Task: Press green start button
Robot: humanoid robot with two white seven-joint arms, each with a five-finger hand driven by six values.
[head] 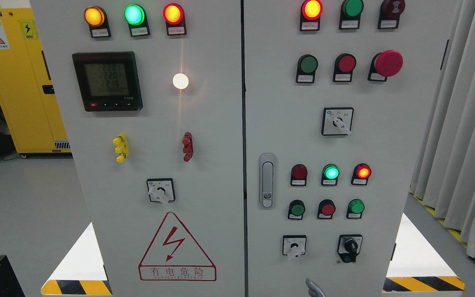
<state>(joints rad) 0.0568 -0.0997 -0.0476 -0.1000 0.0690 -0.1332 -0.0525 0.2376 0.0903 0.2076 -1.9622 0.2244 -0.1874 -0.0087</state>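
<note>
1. Where the view begins at the far left, a yellow cabinet (19,82) stands behind the grey control cabinet (221,123).
2. On the left door, the top row holds an amber lamp (94,15), a green lamp (134,14) and a red lamp (173,13), all lit. Below them sit a digital meter (107,81) and a bright white lamp (180,81).
3. Lower on the same door are a yellow handle (120,147), a red handle (187,146), a selector switch (161,190) and a red warning triangle (177,247).
4. On the right door, a metal door latch (266,180) sits beside the centre seam.
5. Three unlit green buttons show on the right door: upper green button (307,64), lower-left green button (297,209) and lower-right green button (356,206). The label plates are too small to read, so the start button cannot be singled out.
6. A red mushroom button (388,63) sits at the right end of the upper button row.
7. The right hand (314,288) shows only as a grey tip at the bottom edge, below the lower-left green button and apart from it. Whether it is open or closed cannot be told.
8. A grey curtain (464,123) hangs at the far right.
</note>
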